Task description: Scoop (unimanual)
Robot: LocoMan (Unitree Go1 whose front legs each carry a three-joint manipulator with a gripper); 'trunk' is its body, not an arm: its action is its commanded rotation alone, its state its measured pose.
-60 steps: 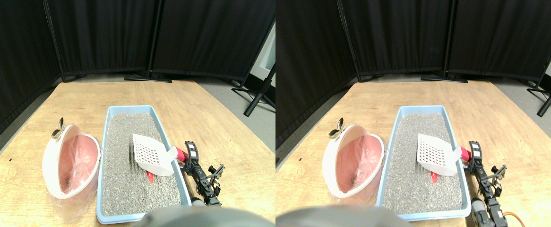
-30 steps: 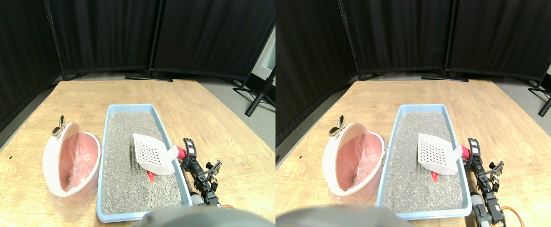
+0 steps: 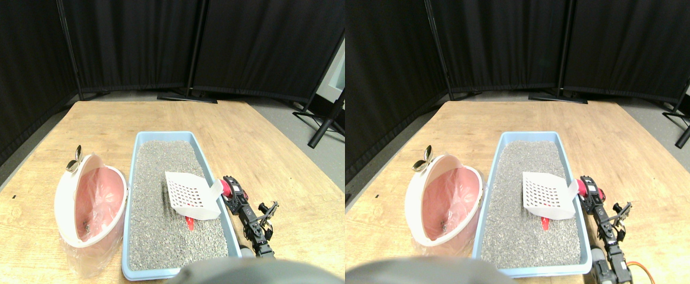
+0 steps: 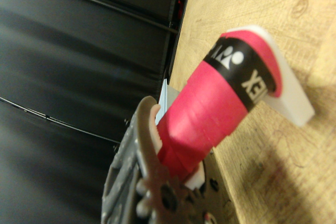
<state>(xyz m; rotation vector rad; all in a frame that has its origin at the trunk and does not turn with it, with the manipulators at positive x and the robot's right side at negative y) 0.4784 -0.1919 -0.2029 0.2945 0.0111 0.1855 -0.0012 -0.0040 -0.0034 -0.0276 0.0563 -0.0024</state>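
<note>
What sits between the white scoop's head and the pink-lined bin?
In the stereo pair view, only grey litter and the tray's blue wall separate scoop from bin.

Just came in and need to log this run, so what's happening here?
The robot's right gripper holds a white slotted litter scoop by its red-wrapped handle; the wrist view shows the jaw against the wrap. The scoop's head sits over the grey litter in the blue litter tray, above a small red object. A pink-lined white bin waits beside the tray on the wooden table.
</note>
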